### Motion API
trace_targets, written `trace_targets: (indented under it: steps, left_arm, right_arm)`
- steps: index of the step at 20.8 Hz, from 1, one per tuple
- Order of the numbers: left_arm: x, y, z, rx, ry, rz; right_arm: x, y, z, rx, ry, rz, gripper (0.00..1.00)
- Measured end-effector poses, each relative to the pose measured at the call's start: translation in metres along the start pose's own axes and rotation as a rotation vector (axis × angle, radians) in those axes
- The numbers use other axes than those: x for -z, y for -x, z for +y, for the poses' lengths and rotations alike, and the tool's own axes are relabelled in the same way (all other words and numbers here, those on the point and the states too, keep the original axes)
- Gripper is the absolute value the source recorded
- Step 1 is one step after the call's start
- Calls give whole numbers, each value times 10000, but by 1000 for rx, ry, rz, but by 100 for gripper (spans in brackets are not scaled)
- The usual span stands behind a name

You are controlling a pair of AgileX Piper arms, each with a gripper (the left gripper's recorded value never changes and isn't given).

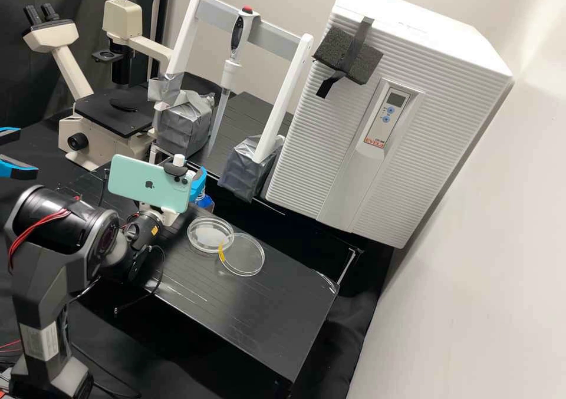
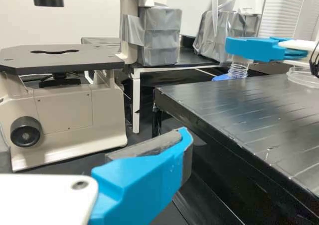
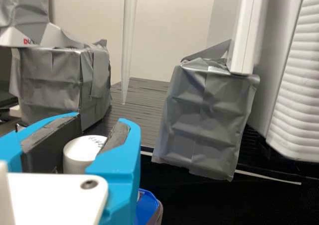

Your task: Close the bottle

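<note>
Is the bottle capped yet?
Not closed. The bottle shows a bare threaded neck under the right gripper, which holds the white cap above it.

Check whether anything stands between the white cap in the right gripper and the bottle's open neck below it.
Nothing visible does. The right gripper holds the white cap directly above the bottle, whose threaded neck is open. In the left wrist view the gap between gripper and neck is bare.

A plain off-white wall [image 1: 483,257] runs along the right of the black ribbed surface [image 1: 259,310], with black cloth [image 1: 12,86] hanging behind at far left.
</note>
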Motion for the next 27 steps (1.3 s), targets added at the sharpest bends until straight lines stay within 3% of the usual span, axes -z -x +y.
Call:
trace_targets:
  steps: [7,10,17,27]
  left_arm:
    - [1,0,1,-1,1,1]
    - [4,0,3,-4,2,4]
    - [4,0,3,-4,2,4]
    - [4,-7,-7,2,5,1]
  right_arm:
    - [11,-37,10,2,10,-1,0]
    - [-1,-50,11,0,32,-5,0]
    - [-86,-74,71,-22,37,-34,0]
    - [-100,-109,56,-20,37,-37,0]
